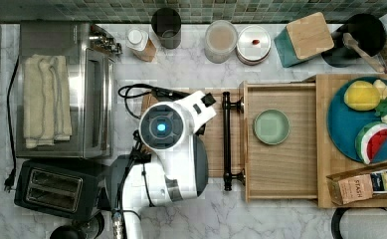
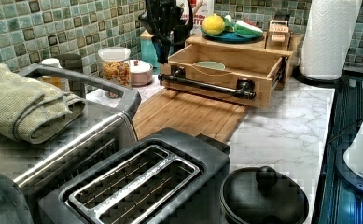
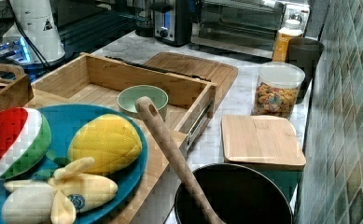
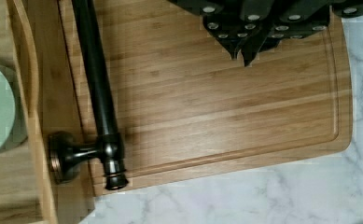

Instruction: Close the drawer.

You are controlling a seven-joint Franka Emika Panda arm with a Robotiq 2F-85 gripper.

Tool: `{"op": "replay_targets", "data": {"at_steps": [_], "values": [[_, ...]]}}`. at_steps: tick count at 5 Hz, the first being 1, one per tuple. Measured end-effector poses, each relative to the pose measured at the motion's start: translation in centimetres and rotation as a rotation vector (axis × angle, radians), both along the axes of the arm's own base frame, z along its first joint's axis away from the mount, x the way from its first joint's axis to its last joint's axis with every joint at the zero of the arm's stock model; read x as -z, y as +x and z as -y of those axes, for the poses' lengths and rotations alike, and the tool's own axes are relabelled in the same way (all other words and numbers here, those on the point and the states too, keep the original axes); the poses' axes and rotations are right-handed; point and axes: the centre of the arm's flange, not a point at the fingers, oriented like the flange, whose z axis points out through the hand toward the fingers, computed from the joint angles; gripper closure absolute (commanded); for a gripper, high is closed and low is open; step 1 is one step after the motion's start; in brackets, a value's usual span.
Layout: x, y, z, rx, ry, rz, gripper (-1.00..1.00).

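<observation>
drawer: the drawer is pulled well out from under the wooden top that carries the blue plate; you see its whole floor in the top view, so it is fully open and the task is not started.
contents: one green bowl sits on the drawer floor, near the front panel; likely to slide a bit if you shove hard.
handle: the black bar handle runs along the front panel on two posts, overhanging the cutting board edge; that face is what you push.
pincer: the pincer hangs above the cutting board, on the handle's outer side, apart from the bar and touching nothing. Its fingers are nearly closed; nothing is seen held.
why there: judging by the layout, it sits on the side away from the cabinet, so a straight push toward the top view's right would run the drawer in.
arm: the white arm rises from the counter at the top view's lower left, over the board.
risk: push off-centre and the drawer may rack on its side rail.
</observation>
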Motion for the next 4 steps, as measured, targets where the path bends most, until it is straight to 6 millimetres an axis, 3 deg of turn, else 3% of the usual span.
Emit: {"op": "replay_targets", "data": {"at_steps": [2,4], "values": [[4.5,0.3,-0.9,-0.126,-0.112,-0.011,1.0],[10.4,-0.2,-0.1,-0.12,-0.104,-0.105,1.0]]}}
